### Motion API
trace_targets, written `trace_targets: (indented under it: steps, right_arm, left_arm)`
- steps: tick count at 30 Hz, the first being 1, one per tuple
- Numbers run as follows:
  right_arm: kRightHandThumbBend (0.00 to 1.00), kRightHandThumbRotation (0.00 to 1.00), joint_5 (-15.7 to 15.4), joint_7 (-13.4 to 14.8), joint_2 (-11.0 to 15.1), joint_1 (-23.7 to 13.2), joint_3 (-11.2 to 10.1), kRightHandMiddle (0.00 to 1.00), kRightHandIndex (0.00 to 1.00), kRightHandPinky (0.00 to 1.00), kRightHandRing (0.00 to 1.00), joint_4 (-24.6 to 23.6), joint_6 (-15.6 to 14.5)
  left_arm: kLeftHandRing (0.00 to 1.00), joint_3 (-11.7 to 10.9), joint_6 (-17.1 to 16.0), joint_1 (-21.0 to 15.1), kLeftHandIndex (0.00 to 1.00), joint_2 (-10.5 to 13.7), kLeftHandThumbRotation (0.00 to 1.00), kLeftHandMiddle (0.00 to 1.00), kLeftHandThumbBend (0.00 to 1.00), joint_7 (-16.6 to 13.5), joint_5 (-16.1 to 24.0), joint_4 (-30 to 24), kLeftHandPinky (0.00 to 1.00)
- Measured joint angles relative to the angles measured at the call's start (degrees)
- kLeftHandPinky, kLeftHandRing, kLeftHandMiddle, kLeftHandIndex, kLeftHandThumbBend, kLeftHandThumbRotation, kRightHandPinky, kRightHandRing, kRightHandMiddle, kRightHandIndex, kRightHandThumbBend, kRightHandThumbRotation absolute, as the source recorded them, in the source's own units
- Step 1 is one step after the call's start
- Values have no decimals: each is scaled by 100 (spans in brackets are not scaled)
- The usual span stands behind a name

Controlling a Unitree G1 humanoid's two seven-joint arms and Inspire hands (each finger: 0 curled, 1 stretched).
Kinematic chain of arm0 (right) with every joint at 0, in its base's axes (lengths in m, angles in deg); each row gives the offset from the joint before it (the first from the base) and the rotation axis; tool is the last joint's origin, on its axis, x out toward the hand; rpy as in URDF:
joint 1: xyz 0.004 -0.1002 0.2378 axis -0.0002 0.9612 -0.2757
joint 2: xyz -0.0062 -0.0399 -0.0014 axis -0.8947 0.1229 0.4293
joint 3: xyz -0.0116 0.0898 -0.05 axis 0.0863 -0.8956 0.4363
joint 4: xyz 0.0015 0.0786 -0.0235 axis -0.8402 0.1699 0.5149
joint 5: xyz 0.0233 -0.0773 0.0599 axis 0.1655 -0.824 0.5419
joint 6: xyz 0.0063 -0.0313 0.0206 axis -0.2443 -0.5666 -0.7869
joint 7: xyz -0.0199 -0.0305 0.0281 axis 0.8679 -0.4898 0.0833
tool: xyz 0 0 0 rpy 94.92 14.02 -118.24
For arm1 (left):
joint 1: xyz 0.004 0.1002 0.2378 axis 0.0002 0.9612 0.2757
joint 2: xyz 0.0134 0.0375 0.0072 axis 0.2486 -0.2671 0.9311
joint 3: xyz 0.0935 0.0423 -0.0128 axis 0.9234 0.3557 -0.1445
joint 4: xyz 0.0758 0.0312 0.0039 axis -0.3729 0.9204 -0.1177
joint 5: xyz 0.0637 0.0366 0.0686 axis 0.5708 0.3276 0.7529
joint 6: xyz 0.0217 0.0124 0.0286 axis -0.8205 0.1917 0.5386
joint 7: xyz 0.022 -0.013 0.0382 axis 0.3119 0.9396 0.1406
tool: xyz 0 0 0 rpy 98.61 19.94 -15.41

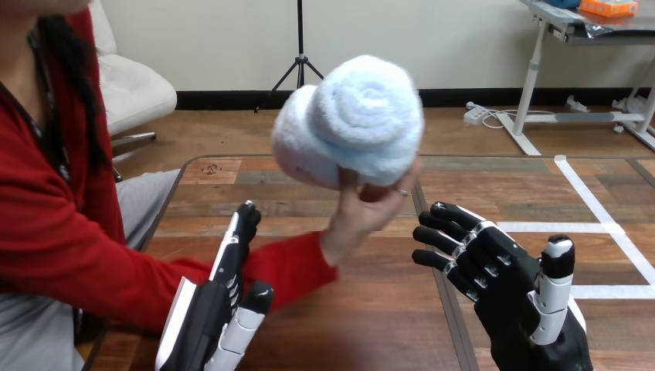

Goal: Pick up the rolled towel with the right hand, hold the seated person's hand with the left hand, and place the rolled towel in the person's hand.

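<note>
Head view – towel [349, 124] up off the table [371, 325], rolled in a fat white and pale blue swirl. Sits in the person's hand [369, 212], pinched from below by the fingertips, with the round end turned this way. Not done yet, as far as the handing over goes.

Left hand [216, 313]: flat and straight, pointing up, with nothing in it. Stands right by the red sleeve [290, 267], beside the forearm. Touching or not, hard to tell. Not wrapped round the wrist or the hand, so no real hold there yet.

Right hand [502, 270]: spread wide, a little bent, palm turned to the person's hand. Holds nothing. Hovers near the person's hand, apart from it, well above the table.

About the towel: looks soft and squishy, light as a pillow, fluffy and not slippery. Won't break if dropped. Could come unrolled, though, if grabbed by a loose outer flap. Best to take it round the fat middle, thumb on one side and fingers on the other, with a gentle squeeze – enough to dent it, not enough to squash the roll flat. Might tip out of a small pinch, being big for the hand under it, so better to cup it from below.
</note>
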Motion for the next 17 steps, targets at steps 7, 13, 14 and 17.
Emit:
trace_targets:
  steps: [7, 13, 14, 17]
  right_arm:
    - [100, 100, 1, 18, -3, 0, 1, 83, 83, 77, 83, -12, -9]
    - [100, 100, -1, 50, -4, 0, 3, 86, 88, 82, 87, -12, -18]
    - [100, 100, -2, 59, -4, 0, 3, 86, 88, 83, 87, -12, -18]
    - [100, 100, -27, 100, -4, 0, 2, 87, 89, 85, 88, -12, -18]
  left_arm:
    - [100, 24, 16, 2, 100, 0, 100, 100, 99, 107, -156, -36, 100]
    - [100, 41, 15, 2, 100, -6, 100, 100, 97, 170, -274, -50, 100]
    - [100, 42, 15, 2, 100, -7, 100, 100, 97, 178, -303, -50, 100]
    - [100, 47, 14, 2, 100, -7, 100, 100, 97, 199, -418, -54, 100]
